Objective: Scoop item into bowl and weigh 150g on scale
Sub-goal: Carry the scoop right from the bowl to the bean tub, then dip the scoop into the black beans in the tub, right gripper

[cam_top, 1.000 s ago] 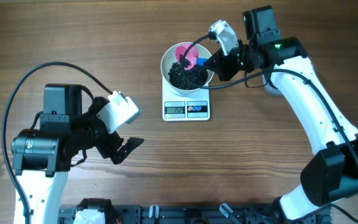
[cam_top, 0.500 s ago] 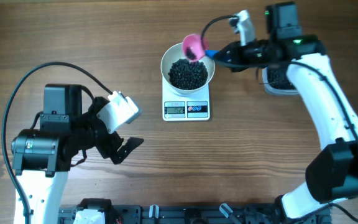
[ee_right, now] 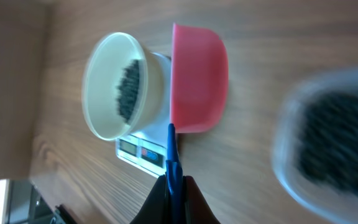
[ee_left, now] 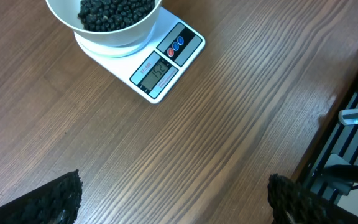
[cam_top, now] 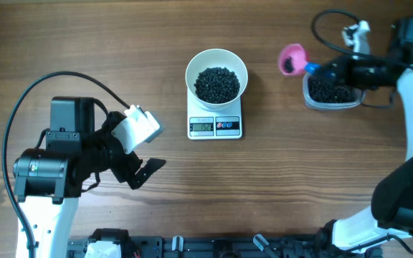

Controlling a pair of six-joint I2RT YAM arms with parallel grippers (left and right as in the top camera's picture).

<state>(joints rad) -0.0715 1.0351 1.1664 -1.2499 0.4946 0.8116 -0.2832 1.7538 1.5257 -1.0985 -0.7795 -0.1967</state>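
The right gripper [cam_top: 324, 70] is clenched on the thin blue handle [cam_top: 312, 68] of a pink scoop [cam_top: 291, 59]. In the right wrist view the two fingers [ee_right: 188, 205] press together on this handle, and the scoop stands out in front of them, turned on its side. From above, something dark shows inside the scoop, but it is too small to say how much. The scoop hangs above the desk [cam_top: 278, 179], just beside the left edge of a clear plastic tub [cam_top: 328, 106]. The tub is under the gripper and holds a dark heap of beads [cam_top: 216, 84].

Further to the left, well apart from this gripper, the white bowl [cam_top: 189, 72] stands on the scale [cam_top: 215, 127]. A loose pile of the same black beads covers the bottom of the bowl. The display and the small coloured buttons are on the front edge of the scale. Digits are showing, but I cannot read them with certainty.

The left gripper [ee_left: 174, 186] is released, with its two dark fingers wide apart at the bottom corners of the left wrist view. It holds nothing and hangs above the bare wood. The scale and the bowl lie ahead of it, near the top of that view and apart from the fingers.
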